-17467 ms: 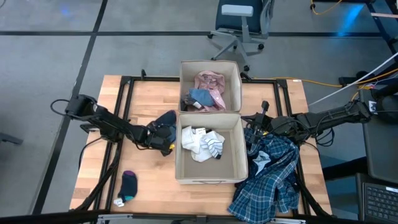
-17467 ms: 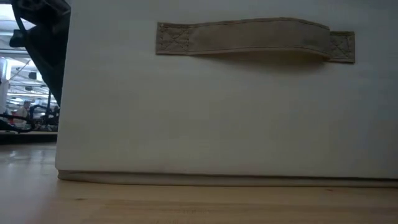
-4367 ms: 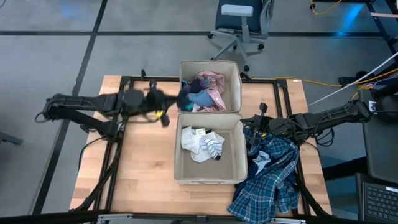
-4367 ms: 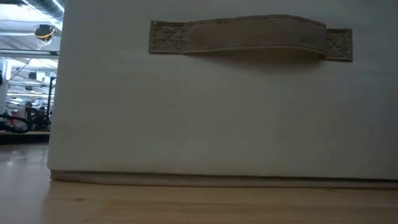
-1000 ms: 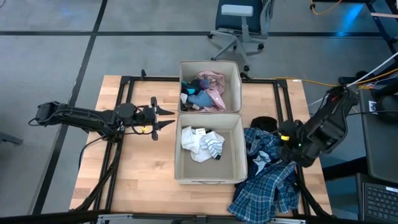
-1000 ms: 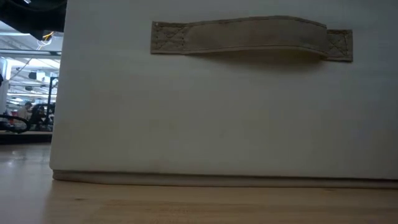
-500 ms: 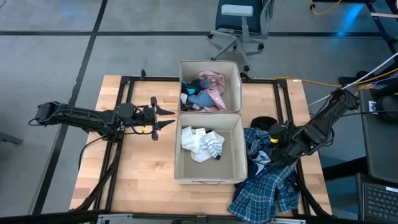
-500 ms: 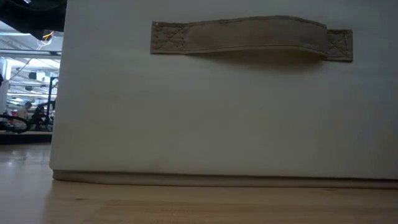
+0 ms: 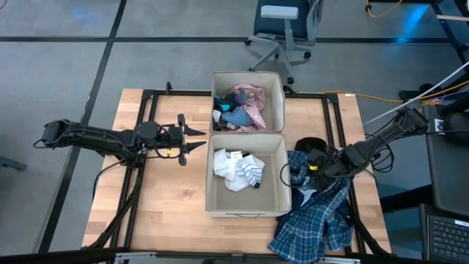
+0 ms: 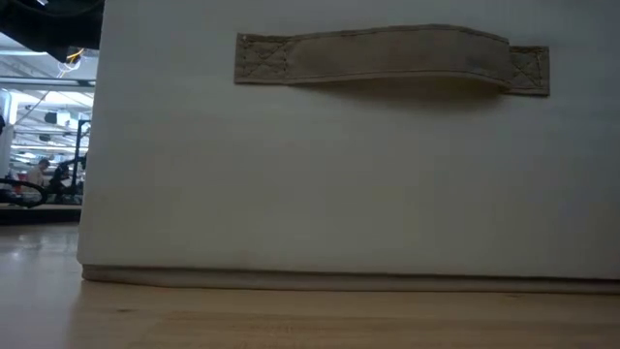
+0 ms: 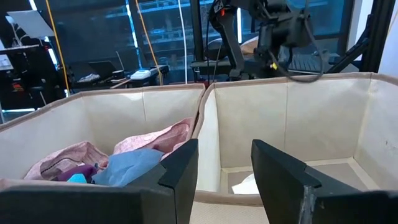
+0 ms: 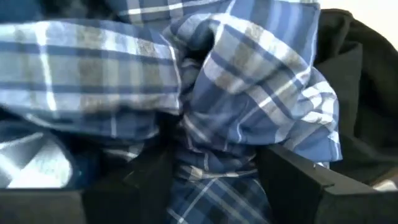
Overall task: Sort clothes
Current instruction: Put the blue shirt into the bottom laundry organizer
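Because your right gripper (image 12: 214, 180) means to lift it, the blue-white plaid shirt (image 12: 217, 93) bunches between its spread, not-yet-closed fingers (image 12: 298, 180); your left gripper (image 11: 224, 180) waits open and empty.

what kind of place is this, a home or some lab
Most likely a robotics lab or workshop, not a home: a wooden workbench on a black metal frame stands on grey floor tiles, a blue-grey office chair sits behind it, and orange cables trail across the floor.
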`<state>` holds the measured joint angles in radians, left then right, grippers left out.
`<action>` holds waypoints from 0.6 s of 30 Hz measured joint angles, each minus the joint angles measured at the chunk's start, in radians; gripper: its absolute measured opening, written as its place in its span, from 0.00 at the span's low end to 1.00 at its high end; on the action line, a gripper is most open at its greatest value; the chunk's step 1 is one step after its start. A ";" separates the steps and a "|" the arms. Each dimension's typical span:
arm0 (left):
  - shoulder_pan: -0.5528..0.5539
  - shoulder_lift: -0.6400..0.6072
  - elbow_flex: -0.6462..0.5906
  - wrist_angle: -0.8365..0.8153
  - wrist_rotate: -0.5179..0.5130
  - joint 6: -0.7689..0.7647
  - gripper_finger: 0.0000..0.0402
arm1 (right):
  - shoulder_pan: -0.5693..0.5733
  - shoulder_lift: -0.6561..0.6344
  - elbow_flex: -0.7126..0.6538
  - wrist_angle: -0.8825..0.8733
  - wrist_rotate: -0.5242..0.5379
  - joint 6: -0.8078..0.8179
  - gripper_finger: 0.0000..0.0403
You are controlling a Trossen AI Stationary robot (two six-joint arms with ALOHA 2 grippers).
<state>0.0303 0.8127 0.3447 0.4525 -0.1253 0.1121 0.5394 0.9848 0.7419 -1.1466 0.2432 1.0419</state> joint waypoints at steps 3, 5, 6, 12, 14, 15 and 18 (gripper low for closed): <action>0.000 0.000 0.000 0.000 0.000 -0.003 0.35 | -0.029 0.000 -0.043 0.031 0.003 -0.025 0.53; 0.000 0.000 0.000 0.000 0.000 -0.005 0.35 | -0.045 0.001 -0.070 0.060 -0.001 -0.053 0.48; 0.000 0.000 0.000 0.000 0.000 -0.006 0.35 | -0.049 0.000 -0.083 0.071 -0.002 -0.064 0.44; 0.000 0.000 0.000 0.000 0.000 -0.007 0.35 | -0.064 0.000 -0.134 0.125 -0.008 -0.139 0.15; 0.000 0.000 0.000 0.000 0.000 -0.007 0.35 | -0.063 0.000 -0.134 0.118 -0.001 -0.150 0.06; 0.000 0.000 0.000 0.000 0.000 -0.008 0.35 | -0.063 0.000 -0.132 0.113 0.005 -0.152 0.04; 0.000 0.000 0.000 0.000 0.000 -0.008 0.35 | -0.062 0.002 -0.093 0.055 0.052 -0.133 0.06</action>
<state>0.0303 0.8127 0.3447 0.4530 -0.1253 0.1044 0.4774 0.9863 0.6486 -1.0921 0.2951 0.9085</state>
